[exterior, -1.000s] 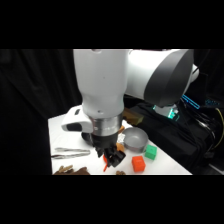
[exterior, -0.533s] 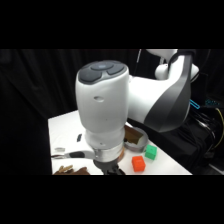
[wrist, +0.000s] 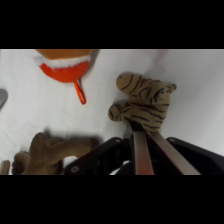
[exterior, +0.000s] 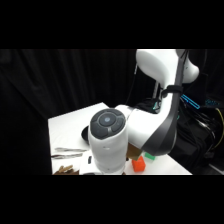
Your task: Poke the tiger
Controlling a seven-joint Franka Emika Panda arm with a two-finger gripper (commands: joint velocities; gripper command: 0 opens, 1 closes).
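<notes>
In my wrist view, a brown plush (wrist: 47, 150) lies lower left, an orange-red toy (wrist: 65, 67) above it — then the tiger (wrist: 142, 102) on the white table (wrist: 195, 90), long axis running upper-left to lower-right, touching my closed-together fingers (wrist: 141, 152).

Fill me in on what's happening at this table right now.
The white robot arm is bent low over the white table, working at poking a toy tiger. In the wrist view its pincer has both fingers drawn together, their tips right at the striped tiger, which lies on the table. An orange and white toy and a brown plush lie nearby, untouched.
</notes>
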